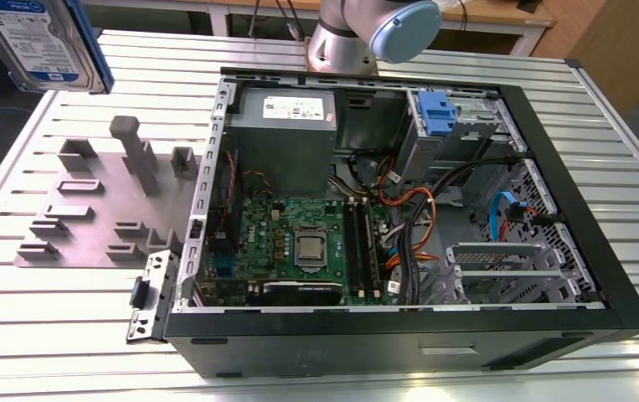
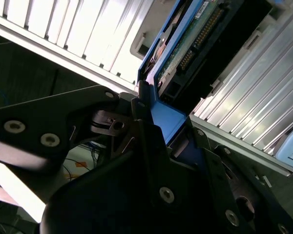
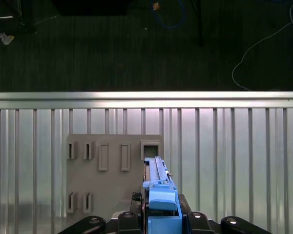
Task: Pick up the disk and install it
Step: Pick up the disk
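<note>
One disk (image 1: 47, 43), long axis vertical, in tool (image 3: 162, 220)

Arm (image 1: 342, 42) upright in exterior view; claw (image 3: 162, 214) clamped on disk (image 3: 157, 170), black fingers (image 2: 145, 131) flanking it.

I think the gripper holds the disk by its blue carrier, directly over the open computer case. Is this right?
Not quite. The gripper does hold the disk by its blue carrier, but not over the computer case. The first wrist view shows it over the grey fixture plate, which lies beside the case on the exterior view's left.
</note>
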Controlling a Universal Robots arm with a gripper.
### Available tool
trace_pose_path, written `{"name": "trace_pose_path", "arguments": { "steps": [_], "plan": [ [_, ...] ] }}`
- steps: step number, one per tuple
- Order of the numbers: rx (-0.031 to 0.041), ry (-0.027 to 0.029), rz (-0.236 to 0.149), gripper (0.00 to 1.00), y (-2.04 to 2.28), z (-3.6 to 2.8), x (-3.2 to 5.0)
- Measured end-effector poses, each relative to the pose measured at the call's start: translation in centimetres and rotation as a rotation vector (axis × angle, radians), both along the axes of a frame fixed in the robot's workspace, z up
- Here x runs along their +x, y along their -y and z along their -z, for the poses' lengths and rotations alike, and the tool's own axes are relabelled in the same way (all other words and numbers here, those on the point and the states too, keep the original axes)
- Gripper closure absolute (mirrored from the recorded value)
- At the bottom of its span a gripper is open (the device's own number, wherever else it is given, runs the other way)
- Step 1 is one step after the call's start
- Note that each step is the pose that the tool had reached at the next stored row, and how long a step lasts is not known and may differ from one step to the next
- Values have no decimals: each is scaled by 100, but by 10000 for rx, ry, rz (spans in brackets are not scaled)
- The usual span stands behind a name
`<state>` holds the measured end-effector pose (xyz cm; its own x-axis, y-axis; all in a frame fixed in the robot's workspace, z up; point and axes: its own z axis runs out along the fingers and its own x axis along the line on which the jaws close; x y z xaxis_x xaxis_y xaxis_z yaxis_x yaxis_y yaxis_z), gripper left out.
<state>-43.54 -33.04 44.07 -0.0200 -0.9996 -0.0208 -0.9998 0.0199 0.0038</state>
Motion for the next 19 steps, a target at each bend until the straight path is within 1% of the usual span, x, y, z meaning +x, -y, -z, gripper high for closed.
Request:
{"name": "trace_pose_path", "arguments": {
  "steps": [19],
  "plan": [
    [0,0,0,64,0,-136,0]
  ]
}}
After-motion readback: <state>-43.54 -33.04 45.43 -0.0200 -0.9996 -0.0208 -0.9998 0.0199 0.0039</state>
